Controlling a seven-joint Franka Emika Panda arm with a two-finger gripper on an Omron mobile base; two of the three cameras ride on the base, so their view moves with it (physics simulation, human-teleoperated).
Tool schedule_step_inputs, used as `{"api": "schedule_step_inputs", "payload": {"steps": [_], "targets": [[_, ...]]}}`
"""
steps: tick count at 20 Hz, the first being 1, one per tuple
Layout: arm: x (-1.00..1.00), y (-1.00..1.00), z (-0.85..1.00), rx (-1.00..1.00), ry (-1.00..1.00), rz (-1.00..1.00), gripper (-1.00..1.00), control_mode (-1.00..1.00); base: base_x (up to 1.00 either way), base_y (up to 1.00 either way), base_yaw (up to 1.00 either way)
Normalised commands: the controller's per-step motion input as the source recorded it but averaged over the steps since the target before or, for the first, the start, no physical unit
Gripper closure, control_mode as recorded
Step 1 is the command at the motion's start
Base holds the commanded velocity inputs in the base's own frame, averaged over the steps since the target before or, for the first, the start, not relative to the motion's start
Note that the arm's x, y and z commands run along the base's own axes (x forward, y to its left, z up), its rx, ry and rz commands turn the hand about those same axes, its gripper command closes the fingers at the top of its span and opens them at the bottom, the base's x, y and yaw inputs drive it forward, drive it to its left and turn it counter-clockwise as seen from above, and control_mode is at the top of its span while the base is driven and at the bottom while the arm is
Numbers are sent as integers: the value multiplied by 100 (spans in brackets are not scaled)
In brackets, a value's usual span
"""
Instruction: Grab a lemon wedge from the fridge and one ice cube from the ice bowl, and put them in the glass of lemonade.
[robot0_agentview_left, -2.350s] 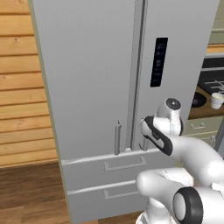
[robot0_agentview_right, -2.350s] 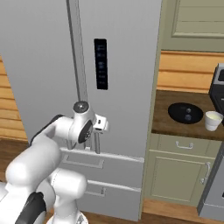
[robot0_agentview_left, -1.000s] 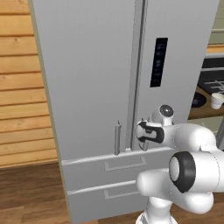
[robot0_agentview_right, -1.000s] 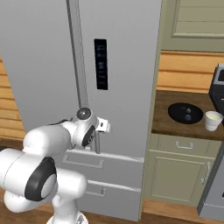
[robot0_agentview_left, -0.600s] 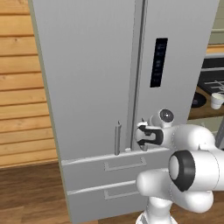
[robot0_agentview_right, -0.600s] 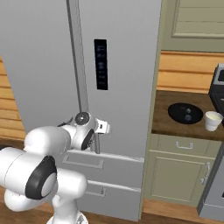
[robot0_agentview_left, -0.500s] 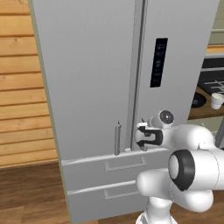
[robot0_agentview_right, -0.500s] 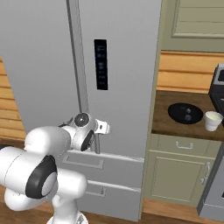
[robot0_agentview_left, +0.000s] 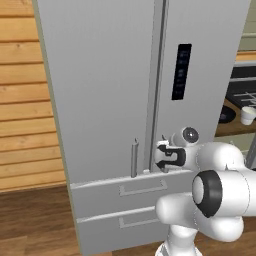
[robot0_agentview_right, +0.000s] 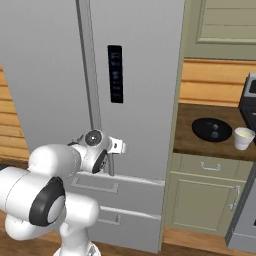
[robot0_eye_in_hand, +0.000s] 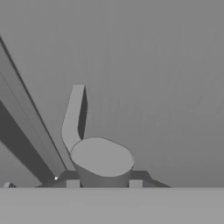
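Fridge (robot0_agentview_left: 110, 90) light grey, doors shut

Arm (robot0_agentview_left: 220, 190): glossy white shell of rounded, bulbous segments, seamless and plain. Joints: grey round caps with black rims, one large at the elbow (robot0_agentview_right: 44, 202), one small near the wrist (robot0_agentview_right: 93, 138). Hand: white block with a black C-shaped bracket on its side. Gripper (robot0_agentview_left: 161, 156): small dark fingers; square pale pads (robot0_eye_in_hand: 72, 184) at the tips.

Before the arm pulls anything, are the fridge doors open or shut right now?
Shut. Both fridge doors lie flush along the centre seam, no shelves showing; the claw sits at the right door's handle.
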Motion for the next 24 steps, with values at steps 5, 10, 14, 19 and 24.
{"api": "schedule_step_inputs", "payload": {"steps": [5,10,14,19,24], "targets": [[2,-57,0,0,0,-4,100,-100,0,0,0],[-10,-98,5,1,0,-13,100,-100,0,0,0],[-26,-100,25,5,0,-11,100,-100,0,0,0],[-77,-100,42,15,0,-7,100,-100,0,0,0],[-96,-100,24,19,0,-10,100,-100,0,0,0]]}}
